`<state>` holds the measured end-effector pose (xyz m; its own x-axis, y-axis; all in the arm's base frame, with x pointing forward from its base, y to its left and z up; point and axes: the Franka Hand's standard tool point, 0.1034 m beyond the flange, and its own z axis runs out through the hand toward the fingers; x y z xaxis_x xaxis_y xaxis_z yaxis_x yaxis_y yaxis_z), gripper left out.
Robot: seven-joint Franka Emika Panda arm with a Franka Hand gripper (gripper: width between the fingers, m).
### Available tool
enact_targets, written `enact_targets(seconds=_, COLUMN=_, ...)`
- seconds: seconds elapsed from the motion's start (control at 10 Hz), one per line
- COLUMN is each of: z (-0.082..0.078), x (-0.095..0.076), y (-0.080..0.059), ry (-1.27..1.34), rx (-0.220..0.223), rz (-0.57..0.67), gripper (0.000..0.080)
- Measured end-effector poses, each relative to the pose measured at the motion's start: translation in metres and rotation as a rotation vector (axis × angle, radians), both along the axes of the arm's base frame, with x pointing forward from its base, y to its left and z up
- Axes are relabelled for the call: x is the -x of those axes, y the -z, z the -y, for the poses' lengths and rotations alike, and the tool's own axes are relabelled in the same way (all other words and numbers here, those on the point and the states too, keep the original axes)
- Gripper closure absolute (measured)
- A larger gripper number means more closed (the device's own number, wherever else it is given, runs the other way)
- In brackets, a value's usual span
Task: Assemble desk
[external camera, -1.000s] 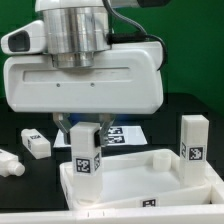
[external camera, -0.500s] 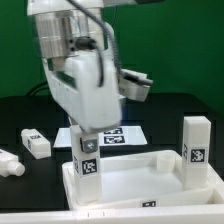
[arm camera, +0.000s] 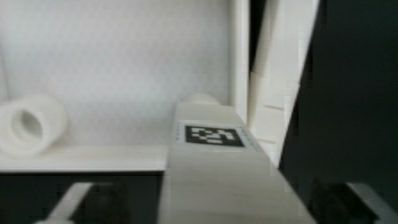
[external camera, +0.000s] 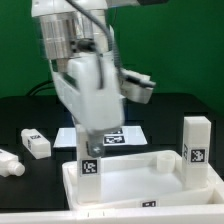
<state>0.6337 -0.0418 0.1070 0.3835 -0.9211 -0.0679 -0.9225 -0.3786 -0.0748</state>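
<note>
The white rimmed tabletop [external camera: 140, 185] lies at the front of the exterior view. One white tagged leg [external camera: 195, 150] stands upright in the corner on that view's right. My gripper [external camera: 88, 140] is opening to let go of another tagged leg [external camera: 89, 165], standing upright at the corner on that view's left. In the wrist view this leg [arm camera: 217, 150] runs between my two fingers [arm camera: 71, 200], my gripper [arm camera: 222, 205] around it. Beyond it are the tabletop's inner face [arm camera: 125, 70] and a round socket [arm camera: 27, 128]. The leg's lower end is hidden.
Two loose white legs [external camera: 34, 143] [external camera: 8, 163] lie on the black table on the exterior view's left. The marker board [external camera: 125, 135] lies behind the tabletop, partly hidden by my hand. A green wall stands behind.
My hand has turned about its vertical axis, from broadside to edge-on, turning the held leg with it. The leg sits slightly lower in the corner now.
</note>
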Motion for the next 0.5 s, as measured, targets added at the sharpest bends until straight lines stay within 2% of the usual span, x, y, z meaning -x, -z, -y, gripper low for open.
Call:
enact_targets(seconds=0.1, z=-0.0003, x=0.0002, y=0.0, ry=-0.185, rx=0.008, rz=0.016, gripper=0.0232)
enact_targets(seconds=0.2, z=-0.0002, x=0.0001, y=-0.0005, ry=-0.254, rx=0.016, rz=0.034, gripper=0.0167)
enact_targets(seconds=0.3, z=-0.0014, x=0.0017, y=-0.0016, ry=-0.236, rx=0.031, rz=0.055, gripper=0.0155)
enact_targets(seconds=0.5, z=-0.0003, x=0.0023, y=-0.0008, ry=-0.368, rx=0.038, rz=0.063, gripper=0.0151)
